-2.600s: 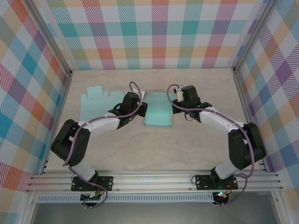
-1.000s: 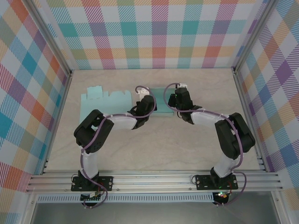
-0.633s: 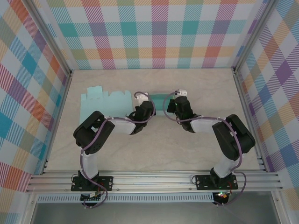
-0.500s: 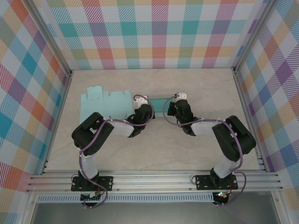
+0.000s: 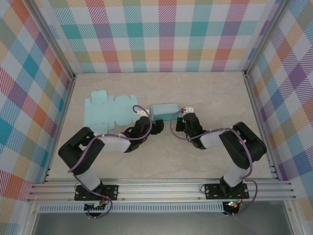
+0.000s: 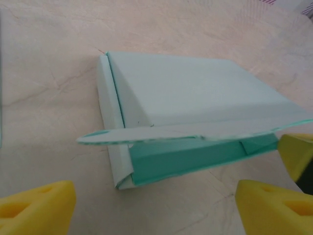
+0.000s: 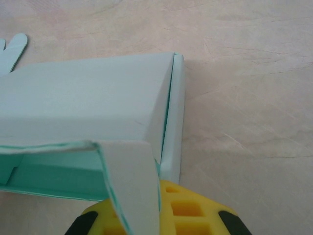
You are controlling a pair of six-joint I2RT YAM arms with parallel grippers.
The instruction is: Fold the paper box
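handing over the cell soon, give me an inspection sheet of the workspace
surface: pale stone-pattern table
job's things: folded box mid-table; flat box sheet to its left
clutter: nothing seen
grippers: left gripper jaws open before the box; right gripper shut on a box flap
cables: purple cables along both arms
surroundings: plaid walls, metal frame

No text, labels or numbers can be read — none anywhere.
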